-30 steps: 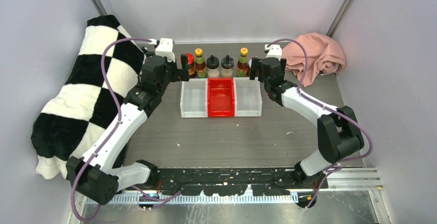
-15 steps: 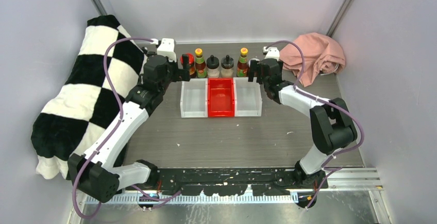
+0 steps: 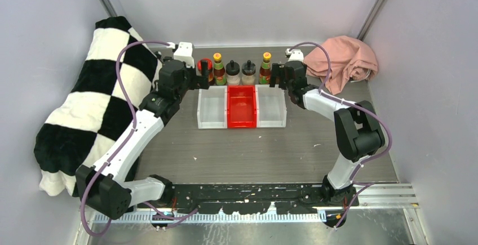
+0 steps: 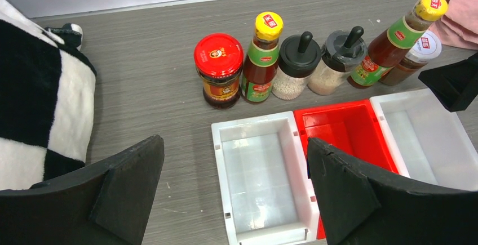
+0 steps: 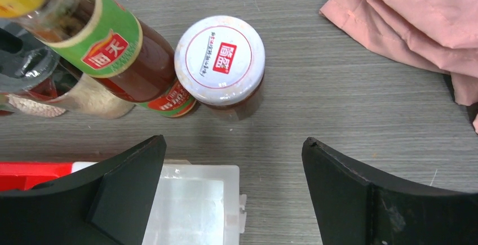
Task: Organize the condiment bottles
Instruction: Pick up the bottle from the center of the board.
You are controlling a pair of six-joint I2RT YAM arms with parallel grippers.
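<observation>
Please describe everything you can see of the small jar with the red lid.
The squat dark glass jar with a round red lid stands upright on the grey wood-grain table, at the left end of the bottle row, behind the white plastic bin. Its lid bears a small gold emblem; a red and yellow label wraps its body. Nothing grips it.

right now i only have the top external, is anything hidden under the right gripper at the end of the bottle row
Observer: Yes, a white-lidded jar stands there, close beside the green-labelled sauce bottle at that end of the row.
Operator: has the right gripper got it
Observer: No. The right gripper is open, and the jar stands ahead of its jaws, untouched.
Operator: and the left one
Observer: The left gripper is open too. The red-lidded jar stands ahead of it, untouched.
</observation>
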